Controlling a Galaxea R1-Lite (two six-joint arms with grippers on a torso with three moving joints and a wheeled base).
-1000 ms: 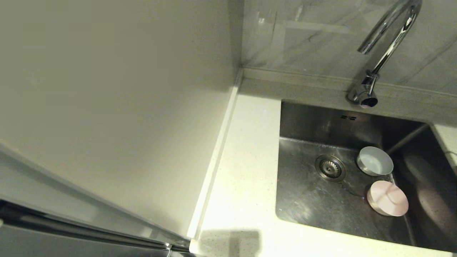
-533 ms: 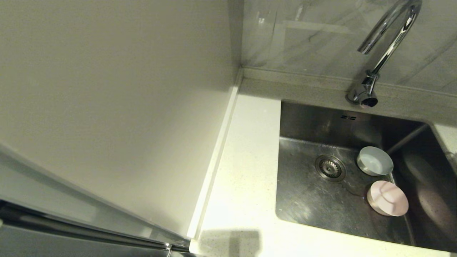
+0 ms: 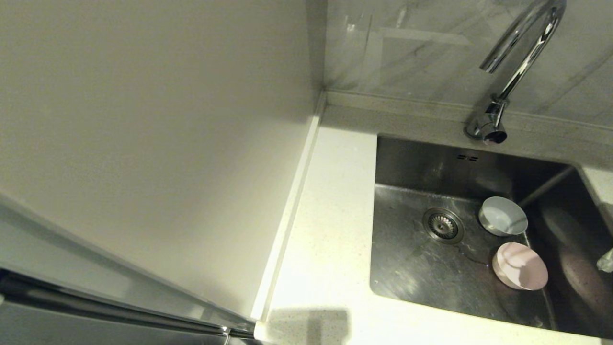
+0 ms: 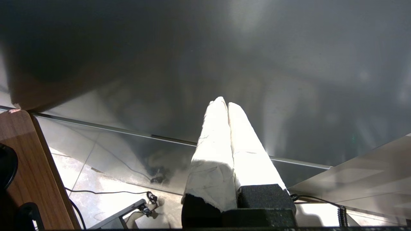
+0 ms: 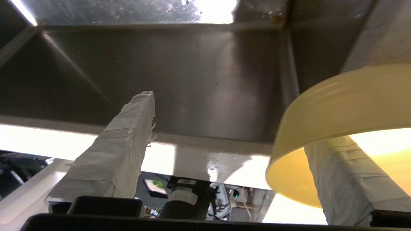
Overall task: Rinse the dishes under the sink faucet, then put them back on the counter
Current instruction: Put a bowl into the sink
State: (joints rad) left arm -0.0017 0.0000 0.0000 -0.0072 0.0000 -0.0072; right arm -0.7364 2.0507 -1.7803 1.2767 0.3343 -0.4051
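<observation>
Two bowls lie in the steel sink [image 3: 412,268], right of its drain [image 3: 443,225]: a white one [image 3: 503,216] and a pale pink one [image 3: 519,266] nearer the front. The chrome faucet [image 3: 519,52] arches over the back rim. The yellow-green bowl [image 5: 340,102] shows only in the right wrist view, its rim lying against one finger [image 5: 340,179] of my right gripper [image 5: 231,118]. That gripper is open, with the other finger [image 5: 128,134] well apart from the bowl. One tip of it [image 3: 606,261] shows at the sink's right edge. My left gripper [image 4: 224,104] is shut and empty, parked off to the side.
The white speckled counter [image 3: 330,230] runs left of and in front of the sink, bounded on its left by a cream wall panel [image 3: 143,143]. A grey tiled wall rises behind the faucet. The left gripper faces a grey metal panel [image 4: 289,64].
A wrapped fingertip of the right gripper has come into the head view at the sink's right edge. The white and pink bowls stay where they were.
</observation>
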